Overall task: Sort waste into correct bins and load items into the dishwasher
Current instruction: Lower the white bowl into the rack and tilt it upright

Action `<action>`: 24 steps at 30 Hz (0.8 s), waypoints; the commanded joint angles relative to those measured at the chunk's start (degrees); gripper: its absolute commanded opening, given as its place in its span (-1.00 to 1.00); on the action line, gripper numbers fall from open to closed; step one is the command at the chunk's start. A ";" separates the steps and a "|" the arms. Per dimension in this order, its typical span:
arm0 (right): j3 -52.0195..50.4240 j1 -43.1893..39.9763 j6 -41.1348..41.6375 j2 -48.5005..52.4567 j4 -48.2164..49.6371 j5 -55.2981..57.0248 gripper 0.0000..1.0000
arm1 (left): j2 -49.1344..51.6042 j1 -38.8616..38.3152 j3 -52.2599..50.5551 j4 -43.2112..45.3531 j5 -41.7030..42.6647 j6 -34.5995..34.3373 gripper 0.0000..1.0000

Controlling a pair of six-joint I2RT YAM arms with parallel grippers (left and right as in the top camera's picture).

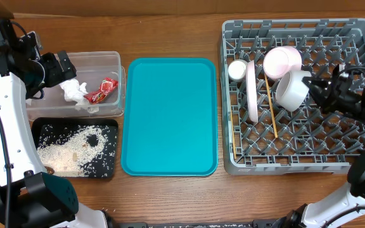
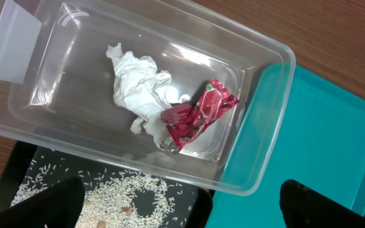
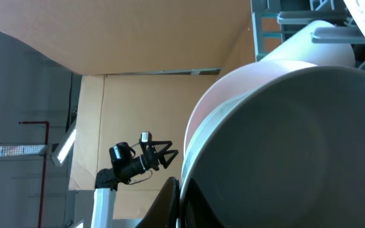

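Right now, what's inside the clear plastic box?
A crumpled white tissue and a shiny red wrapper lie in the clear tub, touching each other. Whatever is underneath those two is covered, so I can't tell.

L gripper [image 1: 64, 67] wide open; R gripper [image 1: 317, 86] clamped tight.

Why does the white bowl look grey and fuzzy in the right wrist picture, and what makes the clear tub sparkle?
Right wrist view: the small white bowl is so close to the lens that it looks soft and shaded grey. Left wrist view: light glints off the clear tub and the red wrapper. Overhead view: even light, sharp.
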 commanded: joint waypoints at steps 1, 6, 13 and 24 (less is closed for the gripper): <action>1.62 0.79 0.61 -0.15 -0.28 -2.03 -0.92 | -0.92 -0.02 1.44 0.07 0.52 -0.44 1.00; 1.64 3.80 0.79 -0.15 0.22 -2.01 -0.92 | -0.92 -0.02 1.44 0.07 0.52 -0.44 1.00; 1.60 5.84 0.81 -0.15 1.01 -2.01 -0.92 | -0.92 -0.02 1.44 0.07 0.52 -0.44 1.00; 1.07 5.55 -2.64 -0.13 1.01 0.37 -0.92 | -0.92 -0.02 1.44 0.07 0.52 -0.44 1.00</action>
